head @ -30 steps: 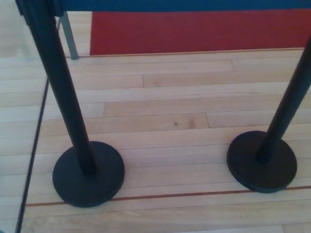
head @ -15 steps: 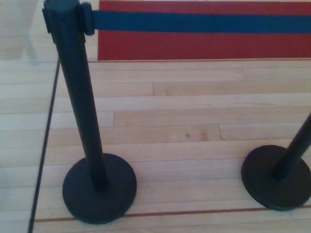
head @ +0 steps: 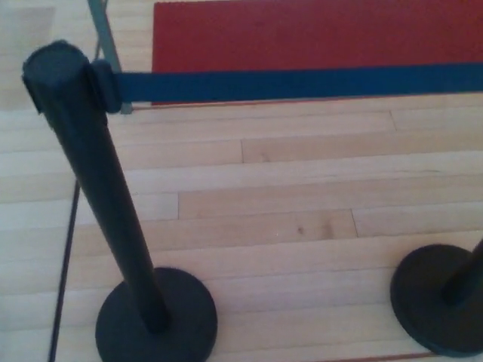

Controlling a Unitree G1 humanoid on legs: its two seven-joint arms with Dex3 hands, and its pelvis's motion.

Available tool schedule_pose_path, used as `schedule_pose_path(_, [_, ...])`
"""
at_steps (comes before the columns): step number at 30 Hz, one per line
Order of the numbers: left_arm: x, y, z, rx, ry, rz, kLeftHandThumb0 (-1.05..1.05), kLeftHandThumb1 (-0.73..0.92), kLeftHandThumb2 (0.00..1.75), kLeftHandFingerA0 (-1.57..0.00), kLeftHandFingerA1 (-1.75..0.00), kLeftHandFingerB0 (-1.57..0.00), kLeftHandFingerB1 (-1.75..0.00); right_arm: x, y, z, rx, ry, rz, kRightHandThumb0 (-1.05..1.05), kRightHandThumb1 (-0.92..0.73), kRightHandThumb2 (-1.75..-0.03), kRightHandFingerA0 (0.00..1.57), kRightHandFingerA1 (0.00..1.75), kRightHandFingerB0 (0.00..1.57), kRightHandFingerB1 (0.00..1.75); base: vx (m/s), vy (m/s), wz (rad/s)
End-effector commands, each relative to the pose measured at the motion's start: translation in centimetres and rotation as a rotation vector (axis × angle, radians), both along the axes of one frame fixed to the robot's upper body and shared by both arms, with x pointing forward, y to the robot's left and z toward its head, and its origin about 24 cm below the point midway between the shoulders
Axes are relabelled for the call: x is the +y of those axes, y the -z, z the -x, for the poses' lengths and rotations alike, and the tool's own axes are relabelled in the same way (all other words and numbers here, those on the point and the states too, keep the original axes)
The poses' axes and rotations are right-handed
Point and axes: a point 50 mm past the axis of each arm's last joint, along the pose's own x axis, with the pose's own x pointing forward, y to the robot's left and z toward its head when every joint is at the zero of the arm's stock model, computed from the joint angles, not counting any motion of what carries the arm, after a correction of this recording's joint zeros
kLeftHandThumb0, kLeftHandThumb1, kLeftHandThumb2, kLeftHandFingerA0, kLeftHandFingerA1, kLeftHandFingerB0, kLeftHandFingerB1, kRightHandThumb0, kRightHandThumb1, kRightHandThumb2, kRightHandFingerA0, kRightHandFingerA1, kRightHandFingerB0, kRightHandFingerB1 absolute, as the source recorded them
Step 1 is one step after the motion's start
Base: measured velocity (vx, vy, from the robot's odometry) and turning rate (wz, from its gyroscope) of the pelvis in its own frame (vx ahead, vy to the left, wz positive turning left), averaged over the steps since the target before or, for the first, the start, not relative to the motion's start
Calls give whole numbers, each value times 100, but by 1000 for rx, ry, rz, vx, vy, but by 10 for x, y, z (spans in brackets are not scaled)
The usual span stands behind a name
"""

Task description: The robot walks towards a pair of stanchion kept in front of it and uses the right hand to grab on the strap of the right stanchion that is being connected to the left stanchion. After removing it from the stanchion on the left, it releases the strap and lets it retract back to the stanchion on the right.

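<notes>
The left stanchion (head: 106,196) is a black post on a round black base, standing at the picture's left with its capped top near the upper left corner. A blue strap (head: 302,83) is clipped to its head and runs level to the right edge of the picture. Of the right stanchion (head: 441,298) only the round base and the foot of the post show, at the lower right corner. Neither of my hands shows in the head view.
A red mat (head: 317,34) lies on the light wooden floor beyond the strap. A grey metal leg (head: 106,41) stands behind the left post. A dark line (head: 66,271) runs along the floor at the left.
The whole picture has shifted: the camera has tilted and moved, so the strap and the left post's top sit lower in the picture and the right base sits nearer the corner.
</notes>
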Motion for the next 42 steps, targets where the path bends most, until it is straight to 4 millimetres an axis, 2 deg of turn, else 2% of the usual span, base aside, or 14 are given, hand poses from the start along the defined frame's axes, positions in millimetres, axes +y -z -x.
schedule_pose_path(1, [5, -4, -3, -46, 2, -26, -12, 63, 74, -109, -123, -98, -97, -3, -1, 1, -5, 12, 1, -25, 4, -175, 124, 110, 67, 128, 447, 426, -48])
schedule_pose_path(5, [4, -4, -2, -39, 6, -24, -12, 63, 74, -109, -123, -98, -97, -3, -1, -1, -6, 5, 2, -25, 4, -175, 124, 110, 67, 128, 367, 339, -5])
schedule_pose_path(6, [4, -3, -1, -34, 6, -22, -13, 65, 72, -109, -122, -99, -96, -3, -1, -1, 0, 3, 7, -10, -31, -154, 123, 111, 72, 114, 179, 170, 1])
schedule_pose_path(8, [4, -3, -1, -32, 7, -21, -14, 65, 74, -109, -123, -97, -97, -3, -1, 0, 2, 6, 5, -12, 3, -175, 123, 109, 72, 130, 155, 149, 1])
schedule_pose_path(15, [7, -2, 4, -4, -11, -1, -13, 67, 65, -110, -115, -99, -90, -2, -1, 1, -2, -2, 4, -25, 2, -175, 122, 111, 69, 130, 128, 41, 5])
schedule_pose_path(16, [7, -1, 6, 6, -19, 1, -15, 68, 61, -110, -115, -99, -89, -2, -1, 1, -3, -1, 1, -24, -34, -152, 122, 112, 73, 115, 113, -75, 8])
schedule_pose_path(19, [7, -1, 7, 14, -27, 5, -16, 67, 62, -110, -119, -101, -91, -2, -1, -1, 3, 0, -2, -33, 0, -175, 121, 109, 70, 129, 110, -168, 9])
schedule_pose_path(20, [7, -1, 7, 16, -28, 0, -16, 67, 62, -110, -117, -101, -91, -2, -1, -2, 3, -2, -2, -20, -37, -153, 121, 110, 72, 113, 109, -191, -2])
schedule_pose_path(24, [8, -1, 7, 18, -28, -7, -16, 67, 62, -110, -117, -101, -91, -1, -1, -2, 1, -5, -1, -20, -37, -153, 121, 110, 72, 113, 83, -125, -10])
schedule_pose_path(25, [7, -1, 6, 17, -21, -10, -15, 67, 64, -108, -119, -97, -90, -1, -1, -2, 0, -4, -2, -21, 2, -175, 124, 111, 71, 132, 42, -11, -13])
schedule_pose_path(30, [6, 0, 6, 11, -29, 6, -16, 68, 62, -109, -118, -100, -91, -2, -2, -7, -9, -14, 7, -16, -35, -152, 126, 112, 73, 113, 46, 81, -7])
schedule_pose_path(38, [7, -1, 2, 1, -18, 1, -12, 64, 67, -107, -112, -101, -91, 0, -1, -12, -15, -17, -13, 18, 7, -175, 126, 111, 69, 128, 62, 140, 1])
schedule_pose_path(39, [7, -1, 2, -1, -21, -2, -13, 66, 65, -105, -113, -99, -92, 1, -1, -12, -18, -19, -14, 25, -29, -175, 120, 114, 65, 124, 44, 4, 10])
schedule_pose_path(42, [7, -2, 2, -4, -23, -8, -14, 66, 64, -110, -118, -99, -93, 2, 0, -13, -21, -13, -22, 21, -28, -166, 121, 113, 67, 120, 25, -20, 5])
